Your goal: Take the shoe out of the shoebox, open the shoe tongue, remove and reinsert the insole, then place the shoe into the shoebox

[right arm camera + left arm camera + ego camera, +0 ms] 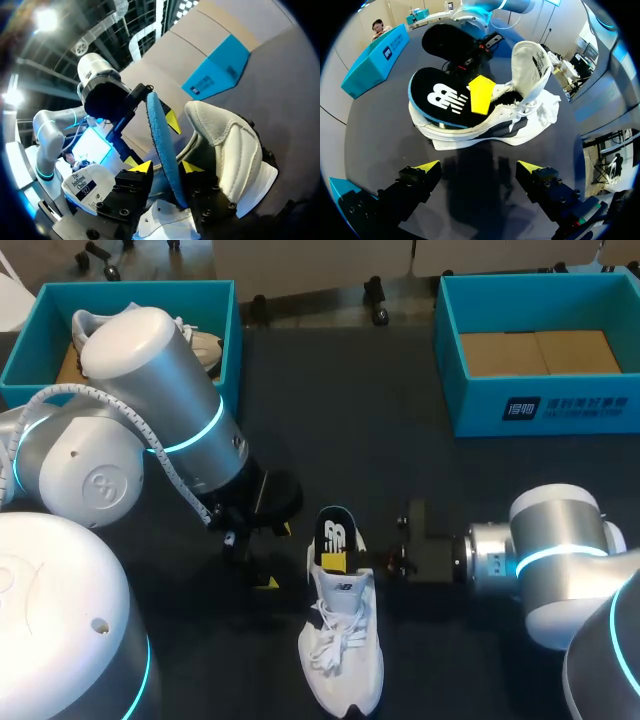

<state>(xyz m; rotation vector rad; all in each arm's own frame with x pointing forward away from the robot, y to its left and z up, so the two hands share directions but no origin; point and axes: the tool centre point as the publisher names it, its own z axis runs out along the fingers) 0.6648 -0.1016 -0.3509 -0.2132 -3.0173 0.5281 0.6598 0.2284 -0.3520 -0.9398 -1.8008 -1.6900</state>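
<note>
A white shoe point(345, 660) lies on the dark table, toe toward the front edge, its tongue point(532, 60) pulled up. A black insole point(335, 532) with a blue rim stands half out of the heel opening. My right gripper point(343, 562) reaches in from the right at the heel. In the right wrist view the insole point(159, 130) passes between the fingers of that gripper point(166, 167), which stand a little apart, open. One of its fingertips point(481, 94) lies against the insole's point(440, 97) printed face. My left gripper point(482, 167) is open just left of the shoe point(530, 115), holding nothing.
A teal shoebox point(30, 350) at the back left holds another white shoe point(205, 345), partly hidden by my left arm. A second teal shoebox point(520, 400) with a cardboard floor stands at the back right. My left gripper point(275, 556) hangs low over the table.
</note>
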